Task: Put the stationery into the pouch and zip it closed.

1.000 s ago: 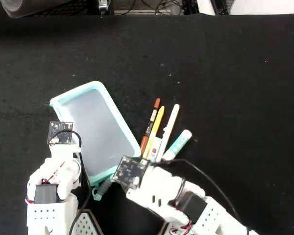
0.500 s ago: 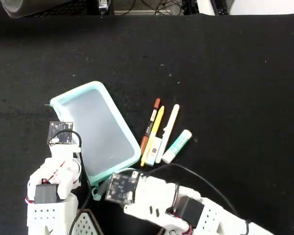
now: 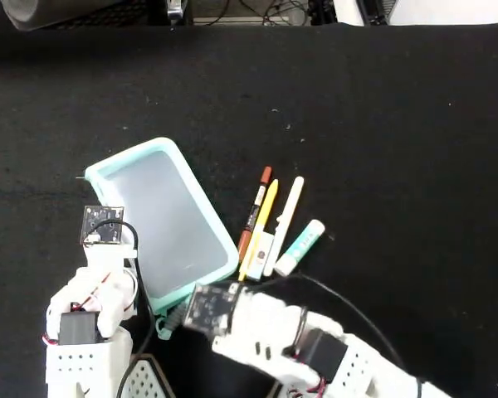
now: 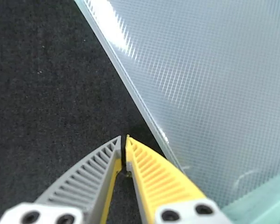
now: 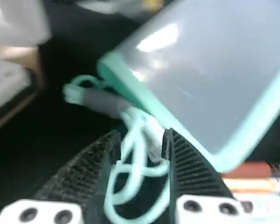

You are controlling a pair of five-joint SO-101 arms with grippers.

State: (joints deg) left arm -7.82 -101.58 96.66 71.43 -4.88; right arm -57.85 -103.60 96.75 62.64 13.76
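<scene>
The pouch (image 3: 162,220) lies flat on the black counter (image 3: 382,124) before me, set at a slant. It has a clear gridded face and a mint-green rim. A mint cord (image 5: 130,140) trails off its near corner. Just beside its right edge, outside it, the stationery lies fanned: an orange-brown pen (image 3: 255,211), a yellow pen (image 3: 260,228), a white pen (image 3: 284,224) and a white-and-teal marker (image 3: 300,247).

Black table (image 3: 382,124) I'm working over, mint-rimmed pouch (image 3: 162,220) lying flat on it, four pens (image 3: 260,225) fanned just beside.
</scene>
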